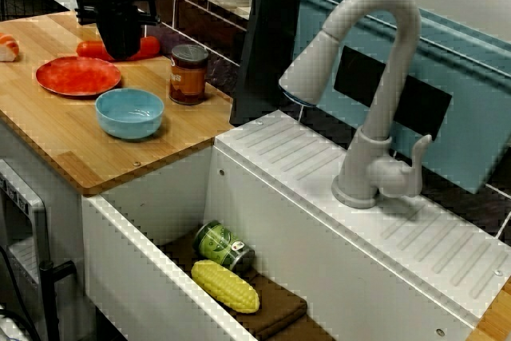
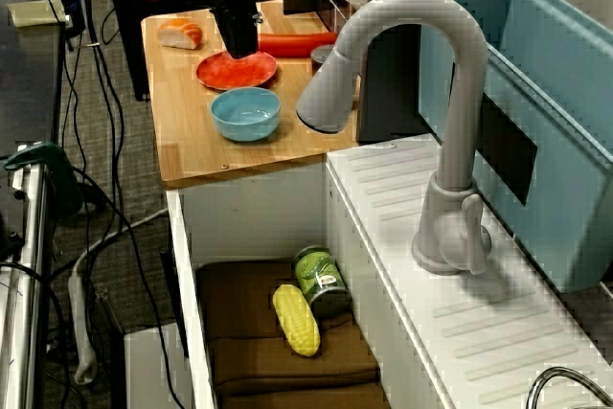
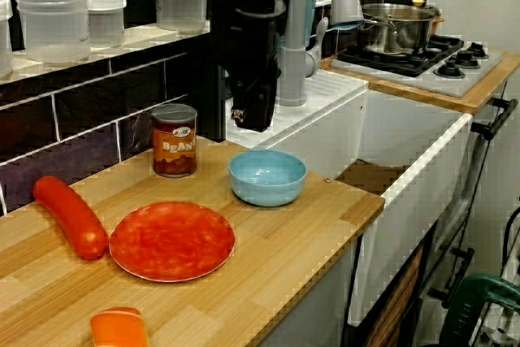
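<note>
A black gripper (image 1: 121, 50) is pictured hanging above a blue bowl on the wooden counter (image 1: 48, 129); its fingers' spacing cannot be told. A drop could chip the bowl. The yellow corn cob (image 1: 226, 286) is hidden in the counter-level view.

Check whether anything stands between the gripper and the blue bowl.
Nothing visible does. The gripper hangs above the blue bowl with only air between; the bean can and red plate stand aside.
</note>
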Robot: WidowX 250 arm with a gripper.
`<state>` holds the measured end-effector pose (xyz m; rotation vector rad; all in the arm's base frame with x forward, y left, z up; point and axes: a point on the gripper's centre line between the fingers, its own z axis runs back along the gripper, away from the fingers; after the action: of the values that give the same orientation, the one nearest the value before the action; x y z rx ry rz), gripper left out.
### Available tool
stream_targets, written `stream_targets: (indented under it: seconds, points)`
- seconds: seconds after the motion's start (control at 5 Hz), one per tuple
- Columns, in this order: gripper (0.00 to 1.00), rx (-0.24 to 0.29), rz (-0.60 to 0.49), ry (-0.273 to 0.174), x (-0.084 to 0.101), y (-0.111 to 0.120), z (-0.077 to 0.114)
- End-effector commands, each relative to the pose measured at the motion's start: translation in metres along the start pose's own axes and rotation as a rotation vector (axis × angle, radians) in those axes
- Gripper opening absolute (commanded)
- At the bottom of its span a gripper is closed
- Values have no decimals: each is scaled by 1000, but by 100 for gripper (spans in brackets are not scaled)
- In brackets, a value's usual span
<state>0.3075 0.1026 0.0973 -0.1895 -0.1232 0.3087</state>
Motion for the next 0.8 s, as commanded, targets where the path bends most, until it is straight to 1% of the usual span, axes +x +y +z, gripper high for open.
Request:
stream_targets:
  seconds: [0.0, 0.2, 0.4, 0.6]
  points:
    - [0, -79, -72, -68, -4, -35, -15]
    - [0, -86, -107, -40, -7, -57, -35]
    - [0, -72, -122, -12, -9, -78, -54]
    - [0, -79, -113, -20, -16, -85, -62]
